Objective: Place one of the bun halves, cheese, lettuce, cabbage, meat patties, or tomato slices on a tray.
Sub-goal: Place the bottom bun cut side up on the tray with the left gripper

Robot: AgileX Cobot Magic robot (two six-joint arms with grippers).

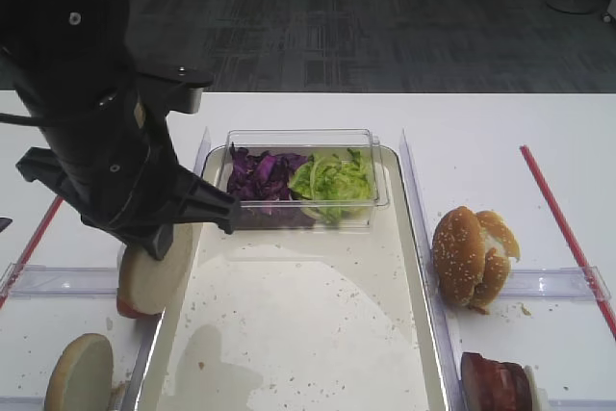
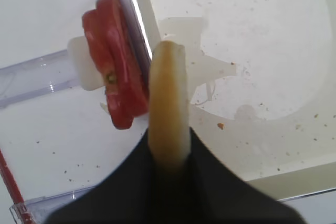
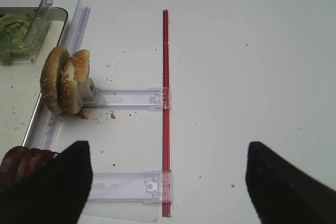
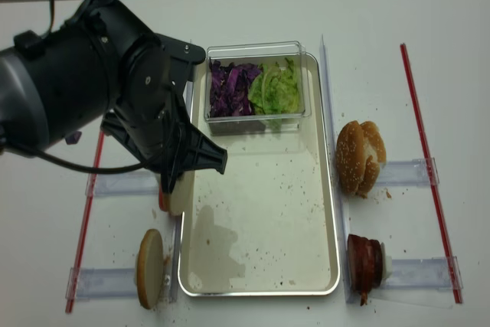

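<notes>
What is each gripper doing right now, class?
Left gripper: shut on the round plain tan-crusted bun half.
Right gripper: open, holding nothing.

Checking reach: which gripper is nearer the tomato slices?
Left. The left gripper, shut on the bun half, hangs right beside the tomato slices; the right gripper is across the tray.

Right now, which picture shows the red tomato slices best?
The left wrist view: the tomato slices are in plain sight at the upper left, standing on edge beside the held bun half. Both exterior high views show only a red sliver under that bun. The right wrist view shows none.
</notes>
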